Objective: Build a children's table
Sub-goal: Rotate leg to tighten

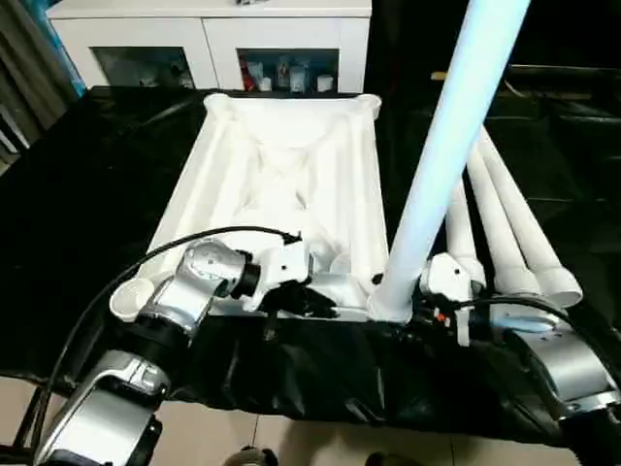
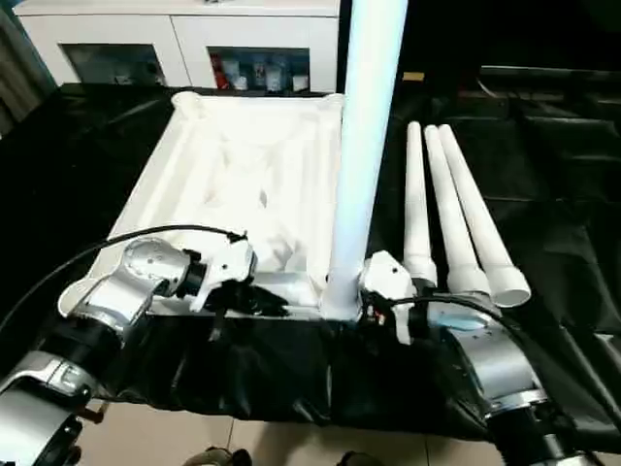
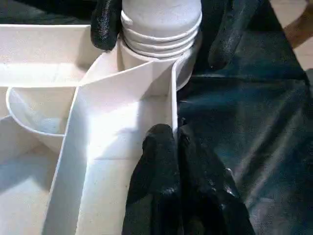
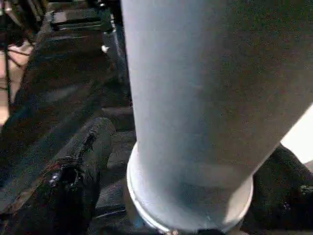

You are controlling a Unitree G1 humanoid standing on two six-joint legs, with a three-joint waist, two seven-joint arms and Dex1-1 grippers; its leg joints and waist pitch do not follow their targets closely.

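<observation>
White table top (image 1: 281, 165) and legs (image 2: 456, 209) carry no writing.

Bright overhead light blows out the white table top (image 1: 291, 165), while the black cloth (image 1: 87, 194) shows soft glare

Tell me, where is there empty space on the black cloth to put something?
Left of the table top, the black cloth lies bare. Right of the three spare legs it is bare too. Crowded: the near corner, where both grippers meet the standing leg.
</observation>
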